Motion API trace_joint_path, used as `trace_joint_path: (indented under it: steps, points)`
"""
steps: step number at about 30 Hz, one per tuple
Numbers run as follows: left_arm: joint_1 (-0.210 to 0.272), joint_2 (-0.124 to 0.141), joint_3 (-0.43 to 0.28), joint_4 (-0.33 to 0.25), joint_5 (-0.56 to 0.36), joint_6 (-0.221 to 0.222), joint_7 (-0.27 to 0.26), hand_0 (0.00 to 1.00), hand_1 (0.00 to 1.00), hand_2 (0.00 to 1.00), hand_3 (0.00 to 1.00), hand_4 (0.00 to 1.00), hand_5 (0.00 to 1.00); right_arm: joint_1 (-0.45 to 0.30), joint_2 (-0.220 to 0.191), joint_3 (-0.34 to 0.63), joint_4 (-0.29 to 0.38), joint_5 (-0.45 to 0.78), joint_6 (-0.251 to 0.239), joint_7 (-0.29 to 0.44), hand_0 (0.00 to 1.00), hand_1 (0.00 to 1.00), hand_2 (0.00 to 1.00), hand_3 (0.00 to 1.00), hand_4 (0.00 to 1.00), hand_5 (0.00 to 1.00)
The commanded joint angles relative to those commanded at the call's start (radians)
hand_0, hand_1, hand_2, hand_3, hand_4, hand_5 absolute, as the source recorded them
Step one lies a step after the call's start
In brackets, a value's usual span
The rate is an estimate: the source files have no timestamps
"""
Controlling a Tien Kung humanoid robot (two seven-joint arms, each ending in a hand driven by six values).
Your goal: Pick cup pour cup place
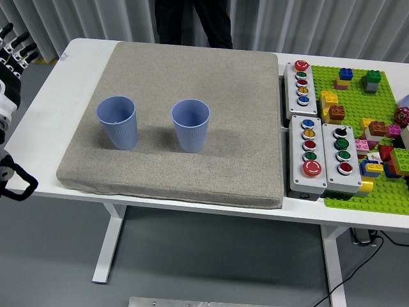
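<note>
Head view: left hand (13, 51) at frame's 10 o'clock edge, off table, fingers spread, holding nothing. Right hand unseen. Two blue cups upright on grey mat (192, 83): left cup (117, 122) at 9 o'clock of right cup (191, 125), apart. Button boxes (317, 157), brick baseplate (377, 185) at 3 o'clock.

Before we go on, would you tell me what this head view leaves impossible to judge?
- Contents of the left cup and right cup: the viewing angle leaves them unclear.
- Left hand: cut off by the picture's left edge; grip unreadable.
- Right hand: out of view.
- Person: cropped by the top edge.
- Button box labels: too small.
</note>
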Motion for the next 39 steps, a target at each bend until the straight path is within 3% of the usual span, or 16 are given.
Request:
trace_joint_path:
  steps: [5,6,11,12,18,20,36,37,39]
  points:
    - [0.072,-0.002,0.024,-0.051,0.056,-0.03,-0.001,0.75,0.751,0.813,0.954,0.889,0.596,-0.002,0.001,0.009,0.0,-0.017,0.003,-0.002,0.683,0.647,0.571,0.578,0.002,0.012]
    - [0.08,-0.002,0.027,-0.057,0.065,-0.034,0.0,0.79,0.785,0.894,0.998,0.901,0.48,-0.002,0.001,0.009,0.0,-0.019,0.004,-0.002,0.684,0.648,0.571,0.578,0.002,0.011]
    - [0.13,0.002,0.044,-0.08,0.131,-0.047,0.008,0.79,0.785,0.894,0.998,0.901,0.48,-0.009,0.002,0.012,0.0,-0.028,0.006,-0.003,0.684,0.648,0.571,0.578,0.002,0.011]
    - [0.136,0.001,0.046,-0.076,0.134,-0.045,0.007,0.81,0.812,0.952,0.998,0.888,0.384,-0.011,0.002,0.013,0.0,-0.029,0.007,-0.004,0.684,0.647,0.571,0.578,0.002,0.012]
    - [0.151,-0.007,0.053,-0.06,0.151,-0.05,0.005,0.81,0.812,0.952,0.998,0.888,0.384,-0.015,0.005,0.014,0.0,-0.035,0.007,-0.004,0.684,0.647,0.571,0.578,0.002,0.012]
    - [0.153,-0.01,0.056,-0.058,0.157,-0.057,0.007,0.821,0.818,0.985,0.998,0.88,0.344,-0.015,0.006,0.013,0.0,-0.033,0.007,-0.003,0.683,0.647,0.57,0.579,0.002,0.012]
    - [0.182,-0.018,0.088,-0.077,0.231,-0.077,0.016,0.85,0.84,0.998,0.998,0.882,0.341,-0.007,0.004,0.014,0.0,-0.029,0.006,-0.001,0.683,0.647,0.57,0.579,0.002,0.007]
    - [0.183,-0.017,0.095,-0.079,0.235,-0.076,0.017,0.864,0.85,0.998,0.998,0.852,0.286,-0.006,0.004,0.016,0.0,-0.031,0.006,-0.001,0.683,0.647,0.57,0.578,0.002,0.007]
    - [0.184,-0.017,0.102,-0.081,0.237,-0.075,0.017,0.864,0.85,0.998,0.998,0.852,0.286,-0.005,0.004,0.018,0.0,-0.034,0.007,-0.001,0.683,0.647,0.57,0.578,0.002,0.007]
